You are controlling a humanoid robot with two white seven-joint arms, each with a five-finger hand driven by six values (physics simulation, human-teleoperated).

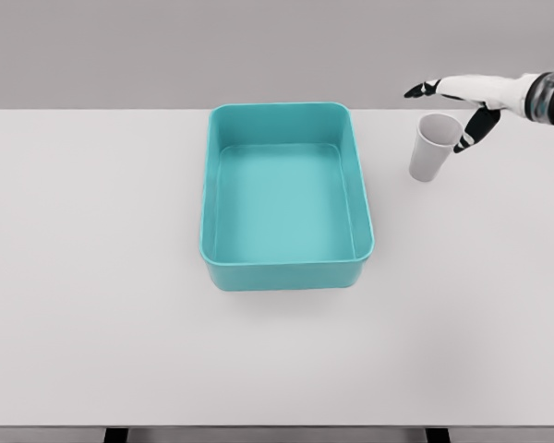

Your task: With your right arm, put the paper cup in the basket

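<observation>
One paper cup (433, 147), one basket (286, 197) – one table (92, 277)

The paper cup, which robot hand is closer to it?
The right hand. It hovers just to the right of the paper cup, fingers spread and holding nothing. The left hand is not in the picture at all.

Reaching in from the 2 o'clock edge on a white forearm with a grey wrist band, right robot hand (454, 109) spread wide, dark-tipped fingers pointing toward 9 o'clock, thumb angled toward 7 o'clock, gripping nothing.
</observation>
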